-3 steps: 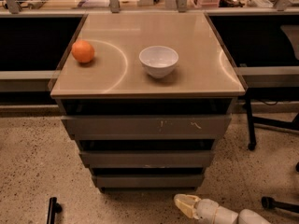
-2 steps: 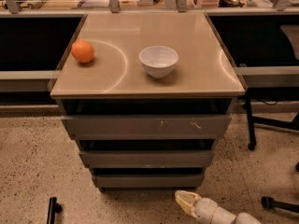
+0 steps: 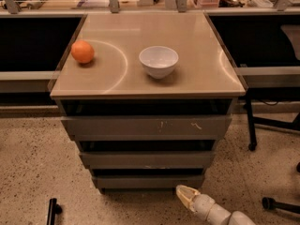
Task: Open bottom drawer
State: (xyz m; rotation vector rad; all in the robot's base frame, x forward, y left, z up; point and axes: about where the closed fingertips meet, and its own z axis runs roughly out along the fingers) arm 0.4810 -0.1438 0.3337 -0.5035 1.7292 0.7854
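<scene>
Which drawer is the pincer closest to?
The bottom drawer, lowest of the three grey fronts. The pincer is low down, just in front of it.

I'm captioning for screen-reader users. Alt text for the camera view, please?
A robot gripper reaches in low from the lower right, near the front of the bottom drawer of a three-drawer grey cabinet. On the cabinet's tan top sit an orange at left and a white bowl near the middle.
</scene>
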